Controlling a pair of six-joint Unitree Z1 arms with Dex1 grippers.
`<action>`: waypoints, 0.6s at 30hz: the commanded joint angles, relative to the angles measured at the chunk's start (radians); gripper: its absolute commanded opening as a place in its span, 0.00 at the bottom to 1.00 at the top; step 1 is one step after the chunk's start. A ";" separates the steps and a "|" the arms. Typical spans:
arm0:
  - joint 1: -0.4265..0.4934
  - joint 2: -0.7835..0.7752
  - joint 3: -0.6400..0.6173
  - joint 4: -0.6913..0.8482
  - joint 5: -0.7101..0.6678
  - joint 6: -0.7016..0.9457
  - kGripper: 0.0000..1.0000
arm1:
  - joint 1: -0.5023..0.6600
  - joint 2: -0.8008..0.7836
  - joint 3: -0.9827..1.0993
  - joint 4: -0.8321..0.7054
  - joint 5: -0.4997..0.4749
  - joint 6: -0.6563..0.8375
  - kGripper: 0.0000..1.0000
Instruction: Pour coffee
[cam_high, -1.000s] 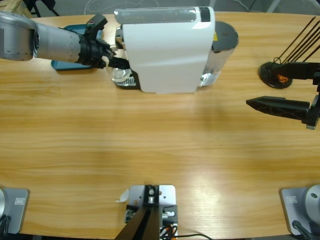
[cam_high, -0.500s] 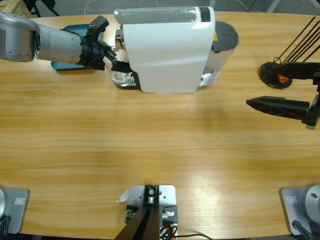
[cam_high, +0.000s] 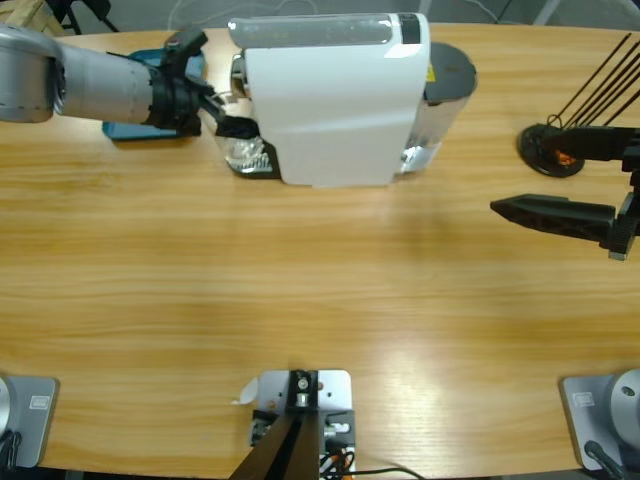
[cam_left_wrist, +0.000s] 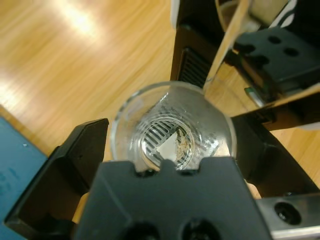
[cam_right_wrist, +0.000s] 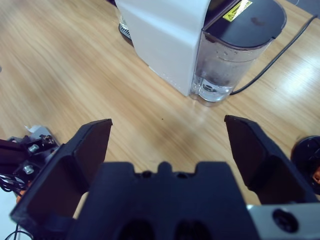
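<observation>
We look down on a long wooden table. At nine o'clock along the far edge, the left arm reaches in from the left side. Behind its wrist lies a teal tray.

The left gripper ends at the left end of a white coffee machine. There it reaches a small clear glass that stands on the machine's drip grille.

In the left wrist view we look straight down into the glass. Its round rim sits between the two black jaws of the left gripper, which stand spread on either side of it. We cannot tell whether the jaws press on the glass. The glass is clear, with droplets on its inner wall. Through its bottom we see the ridged grille. We cannot make out any coffee in it. Beyond the glass stands the machine's dark front.

At twelve o'clock sits the white machine, with a dark-lidded water tank at its right end.

At three o'clock the right gripper hovers over bare wood, well apart from the machine. In the right wrist view its jaws are spread wide with nothing between them. A black stand sits behind it.
</observation>
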 joint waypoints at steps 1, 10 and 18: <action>0.025 -0.057 0.041 0.061 0.010 0.003 1.00 | -0.009 0.034 0.031 -0.013 -0.015 0.008 1.00; 0.024 -0.134 0.073 0.118 -0.010 0.003 1.00 | -0.009 0.046 0.032 -0.016 -0.015 0.011 1.00; 0.027 -0.339 0.134 0.202 0.048 -0.013 1.00 | -0.009 0.053 0.033 -0.016 -0.015 0.011 1.00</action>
